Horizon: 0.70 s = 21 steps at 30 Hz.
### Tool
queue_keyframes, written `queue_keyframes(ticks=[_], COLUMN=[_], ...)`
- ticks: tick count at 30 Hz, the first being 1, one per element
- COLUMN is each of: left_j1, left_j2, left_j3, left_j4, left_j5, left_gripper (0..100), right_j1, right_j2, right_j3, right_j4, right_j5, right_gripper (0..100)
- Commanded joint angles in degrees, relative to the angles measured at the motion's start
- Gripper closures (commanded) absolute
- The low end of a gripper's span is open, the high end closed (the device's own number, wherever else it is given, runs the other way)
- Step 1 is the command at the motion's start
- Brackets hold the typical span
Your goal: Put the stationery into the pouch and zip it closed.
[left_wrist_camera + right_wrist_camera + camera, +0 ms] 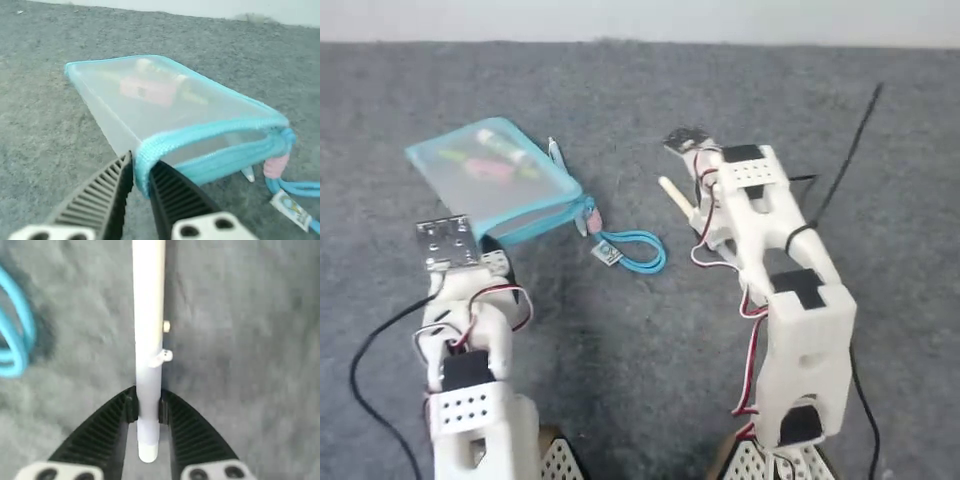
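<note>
Here the left jaws pinch the blue edge of the pouch (165, 115) on the counter (620, 370), while the right jaws clamp a white pen (148, 315).

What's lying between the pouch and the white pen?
In the high view, a blue cord loop with a small tag lies on the carpet between pouch and pen.

Cord loop (642, 252) between pouch (470, 185) and pen (677, 197)

Grey, carpet-like tabletop (620, 380): translucent blue-edged pouch (490, 180) at ten o'clock, its blue cord loop (661, 256) near centre.
</note>
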Motion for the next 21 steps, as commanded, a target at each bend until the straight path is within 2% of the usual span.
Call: queue_keyframes(ticks=[1,3,11,16,21], left_j1=[9.05,11.6,13.19,16.35,18.46], left_j2=[0.09,0.0,0.0,0.44,0.09], left_j3=[-1.36,-1.36,-1.36,-1.01,-0.31], left_j4=[0.7,2.11,2.73,2.81,2.73], left_j5=[-6.42,-8.79,-8.97,-8.97,-8.97], left_gripper=[99,99,99,99,99], right_j1=[1.01,0.4,-3.82,-4.62,-14.11], right_j2=[-9.8,-15.25,-45.58,-61.23,-68.88], right_j3=[1.49,6.51,35.96,42.64,46.59], right_j4=[6.2,6.2,0.22,5.67,8.57], right_j5=[-1.76,-2.02,-0.09,0.88,1.14], right_gripper=[99.2,99.1,99.1,99.2,99.2])
